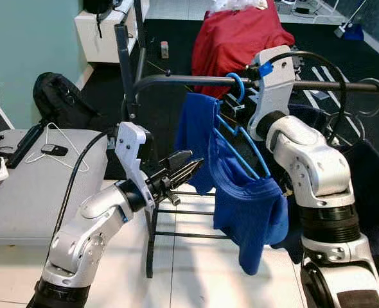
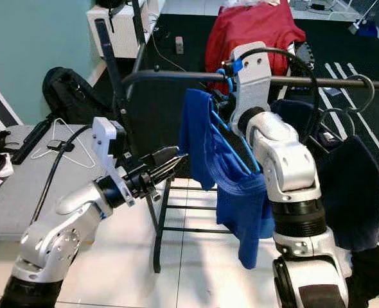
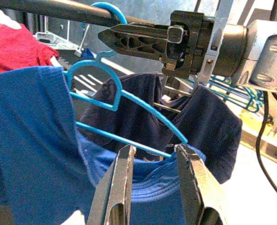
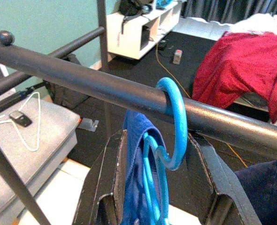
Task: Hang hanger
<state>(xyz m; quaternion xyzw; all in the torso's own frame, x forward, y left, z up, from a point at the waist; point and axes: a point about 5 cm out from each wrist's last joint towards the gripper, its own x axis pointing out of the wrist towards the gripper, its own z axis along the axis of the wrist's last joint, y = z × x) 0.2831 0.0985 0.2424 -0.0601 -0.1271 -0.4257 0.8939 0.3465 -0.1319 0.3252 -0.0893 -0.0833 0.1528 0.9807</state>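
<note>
Overhead, one blue hanger (image 4: 172, 123), one rail (image 4: 82, 78).

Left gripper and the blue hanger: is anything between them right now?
Nothing solid. In the left wrist view the left gripper points open-fingered at the blue hanger, only air between, with the blue shirt draped just beside.

hanger (image 4: 173, 126): glossy blue plastic | rail (image 4: 82, 82): matt dark metal | shirt (image 1: 250, 205): soft blue cloth

A home room: clothes rack (image 1: 176, 80), grey bed (image 1: 42, 186), white shelf (image 1: 106, 29).
</note>
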